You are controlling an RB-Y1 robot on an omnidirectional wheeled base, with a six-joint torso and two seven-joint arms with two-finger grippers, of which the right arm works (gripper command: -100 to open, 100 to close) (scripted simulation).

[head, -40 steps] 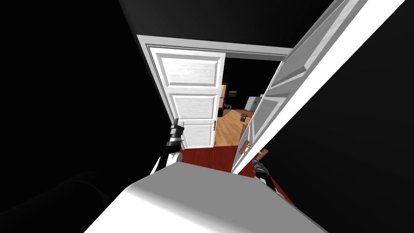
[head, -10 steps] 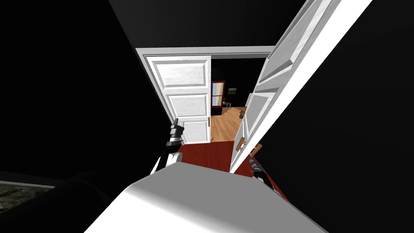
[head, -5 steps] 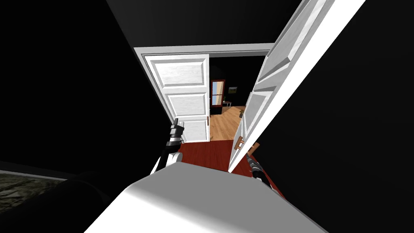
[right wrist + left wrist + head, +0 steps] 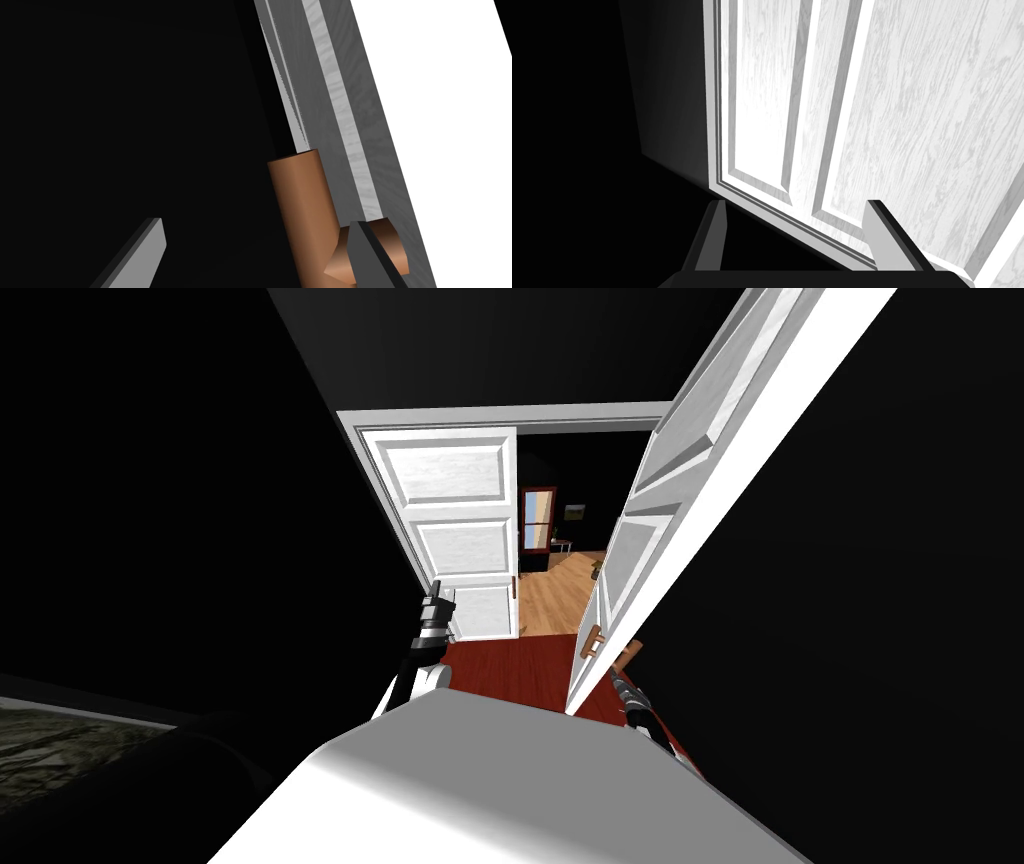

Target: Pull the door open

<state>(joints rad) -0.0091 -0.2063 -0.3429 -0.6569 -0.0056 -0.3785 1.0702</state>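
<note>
A white panelled door [image 4: 700, 458] stands ajar at my right, seen nearly edge-on. It carries a brown lever handle [image 4: 592, 641] on the side facing me and a second one [image 4: 628, 655] on its far side. My right gripper [image 4: 615, 678] is at that far-side handle. In the right wrist view the brown handle [image 4: 305, 210] lies between the open fingers of the right gripper [image 4: 260, 250], close against one finger [image 4: 370, 255], beside the door [image 4: 345, 125]. My left gripper [image 4: 437, 591] is raised and open [image 4: 799, 235] with nothing in it.
A second white panelled door [image 4: 460, 528] stands closed in its frame ahead; the left gripper points at its lower panels [image 4: 912, 100]. Red floor [image 4: 510, 663] lies between the two doors and light wooden floor [image 4: 555, 603] beyond. Black areas flank both sides.
Over four seconds my view has turned, and a patterned patch has come in at the bottom left. The near door's edge and handle sit slightly further left. The right gripper stays at the handle.
</note>
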